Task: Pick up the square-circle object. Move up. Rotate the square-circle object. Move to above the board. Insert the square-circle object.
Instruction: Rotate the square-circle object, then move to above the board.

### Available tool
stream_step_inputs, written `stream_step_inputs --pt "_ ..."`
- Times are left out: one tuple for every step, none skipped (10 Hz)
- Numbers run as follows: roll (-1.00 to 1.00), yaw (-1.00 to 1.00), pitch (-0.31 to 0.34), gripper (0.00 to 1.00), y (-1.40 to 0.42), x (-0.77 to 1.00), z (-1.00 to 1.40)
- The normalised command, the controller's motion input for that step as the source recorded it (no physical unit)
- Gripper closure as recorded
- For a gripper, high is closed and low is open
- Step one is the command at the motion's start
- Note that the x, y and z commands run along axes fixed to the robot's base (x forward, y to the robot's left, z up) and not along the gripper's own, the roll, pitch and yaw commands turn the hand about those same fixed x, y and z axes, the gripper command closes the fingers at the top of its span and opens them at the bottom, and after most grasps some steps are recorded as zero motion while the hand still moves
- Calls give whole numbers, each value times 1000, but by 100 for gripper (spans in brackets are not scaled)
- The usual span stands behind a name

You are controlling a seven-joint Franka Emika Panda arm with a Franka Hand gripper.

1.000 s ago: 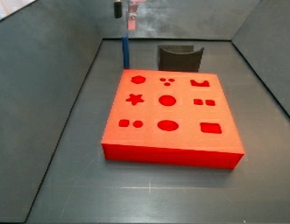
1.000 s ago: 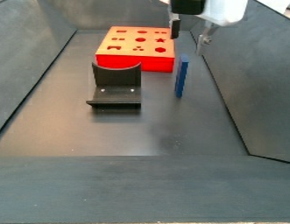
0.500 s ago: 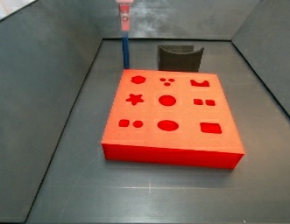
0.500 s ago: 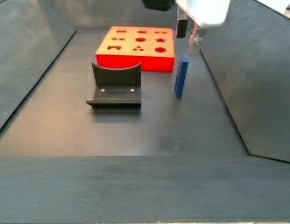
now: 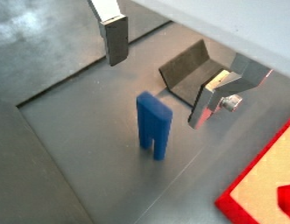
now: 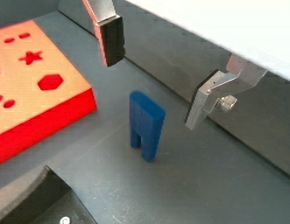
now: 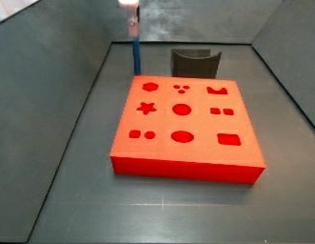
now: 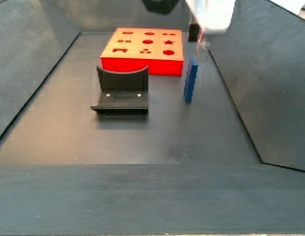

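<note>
Peg (image 6: 144,125) stood upright on the floor beside the board (image 8: 147,51), touching neither finger. It appeared rigid, light and smooth-faced, so slip was judged possible; the flat broad faces near its upper end looked the best place to grip. Gripper (image 6: 155,73) hung above the peg, jaws wide apart and empty, with one finger (image 6: 110,42) on each side. In a side view, the peg (image 7: 135,56) stood behind the board's (image 7: 186,119) far corner.
</note>
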Motion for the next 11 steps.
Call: stream_step_inputs --pt "-10 -71 -15 0 4 20 -1000" --pt "-11 -63 -24 0 9 21 -1000" --pt "-13 -59 -30 0 10 21 -874" --pt "-15 -56 -35 0 11 23 -720" --pt "-19 -52 -34 0 12 23 -517" --pt "-21 -50 -33 0 13 28 -367" --pt "-24 -49 -31 0 13 33 -225" --pt "-28 -47 -18 100 0 0 0" --pt "-81 13 25 100 106 68 1000" --pt "-83 11 40 100 106 62 1000" --pt "-85 -1 62 100 100 54 1000"
